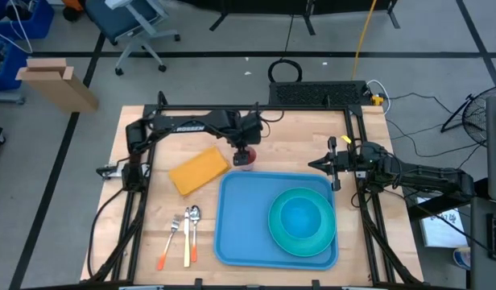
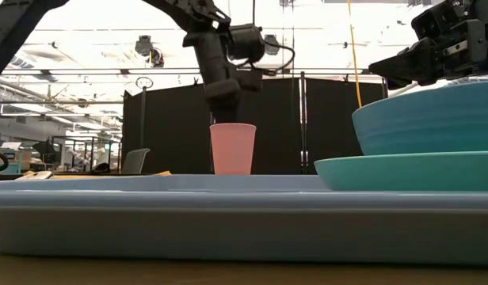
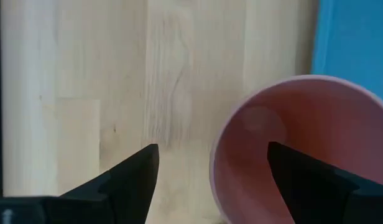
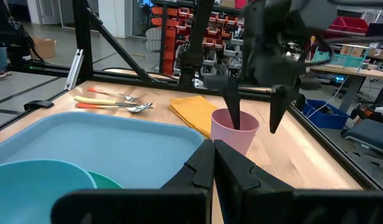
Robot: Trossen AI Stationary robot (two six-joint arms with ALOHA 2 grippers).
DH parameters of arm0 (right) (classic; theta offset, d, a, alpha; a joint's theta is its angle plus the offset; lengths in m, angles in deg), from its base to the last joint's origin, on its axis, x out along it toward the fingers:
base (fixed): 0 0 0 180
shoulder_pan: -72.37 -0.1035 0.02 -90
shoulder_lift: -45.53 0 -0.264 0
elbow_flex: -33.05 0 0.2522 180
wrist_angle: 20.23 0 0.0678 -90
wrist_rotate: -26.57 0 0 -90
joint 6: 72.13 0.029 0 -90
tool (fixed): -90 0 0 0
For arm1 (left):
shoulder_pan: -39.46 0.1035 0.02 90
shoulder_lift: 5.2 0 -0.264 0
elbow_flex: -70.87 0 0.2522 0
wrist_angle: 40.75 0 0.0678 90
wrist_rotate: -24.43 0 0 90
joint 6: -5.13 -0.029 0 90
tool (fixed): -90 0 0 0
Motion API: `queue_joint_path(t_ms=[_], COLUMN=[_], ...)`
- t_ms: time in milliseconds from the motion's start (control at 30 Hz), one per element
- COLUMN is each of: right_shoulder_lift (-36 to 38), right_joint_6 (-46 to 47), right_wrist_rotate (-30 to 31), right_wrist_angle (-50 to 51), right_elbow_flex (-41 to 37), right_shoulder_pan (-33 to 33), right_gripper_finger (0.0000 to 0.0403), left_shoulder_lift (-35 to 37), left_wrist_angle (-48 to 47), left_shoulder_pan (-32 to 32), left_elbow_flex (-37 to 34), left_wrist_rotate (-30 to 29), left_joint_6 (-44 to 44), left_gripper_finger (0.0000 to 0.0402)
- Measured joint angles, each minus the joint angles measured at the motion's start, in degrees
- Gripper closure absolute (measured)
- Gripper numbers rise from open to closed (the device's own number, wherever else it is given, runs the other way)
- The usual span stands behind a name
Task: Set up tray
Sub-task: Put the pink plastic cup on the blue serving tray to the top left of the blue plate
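Note:
A pink cup (image 1: pixel 245 159) stands upright on the wood table, just beyond the far left corner of the blue tray (image 1: pixel 240 225). My left gripper (image 3: pixel 210 149) is open above the cup, pointing down. One finger is inside the cup (image 3: pixel 303 124) and the other is outside, with the cup wall between them untouched. The right wrist view (image 4: pixel 234 134) shows the same. My right gripper (image 4: pixel 214 146) is shut and empty, at the tray's far right corner (image 1: pixel 335 167). A teal bowl (image 1: pixel 303 216) sits on a round teal plate (image 1: pixel 277 234) on the tray's right half.
A yellow napkin (image 1: pixel 198 171) lies on the table left of the cup. A fork, a spoon and a knife (image 1: pixel 185 234) lie left of the tray near the front edge. The tray's left half is bare. Black frame rails run along both table sides.

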Motion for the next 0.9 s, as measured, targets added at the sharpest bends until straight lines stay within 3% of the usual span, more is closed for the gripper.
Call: queue_joint_path(t_ms=[200, 300, 433, 733, 900], right_shoulder_lift=[0.0, 0.0, 0.0, 0.0, 0.0], right_joint_6=[0.0, 0.0, -0.1, -0.2, -0.2], right_wrist_rotate=[0.0, 0.0, 0.0, 0.0, 0.0], right_wrist_angle=[0.0, 0.0, 0.0, 0.0, -0.1], right_elbow_flex=[0.0, 0.0, 0.0, 0.0, 0.0], right_shoulder_pan=[0.0, 0.0, 0.0, 0.0, 0.0], right_gripper_finger=[0.0403, 0.0403, 0.0403, 0.0403, 0.0403], left_shoulder_lift=[-1.4, -1.4, -1.4, -1.4, -1.0], left_wrist_angle=[0.2, 0.2, 0.3, 1.1, -1.3], left_shoulder_pan=[0.1, 0.1, 0.2, -0.3, -0.5], left_elbow_flex=[0.0, 0.0, 0.0, 0.0, 1.3], left_wrist_rotate=[-0.2, -0.2, 0.1, 2.8, 3.1], left_joint_6=[-0.4, -0.4, -0.1, 0.5, -1.1], left_gripper_finger=[0.0100, 0.0122, 0.0187, 0.0382, 0.0390])
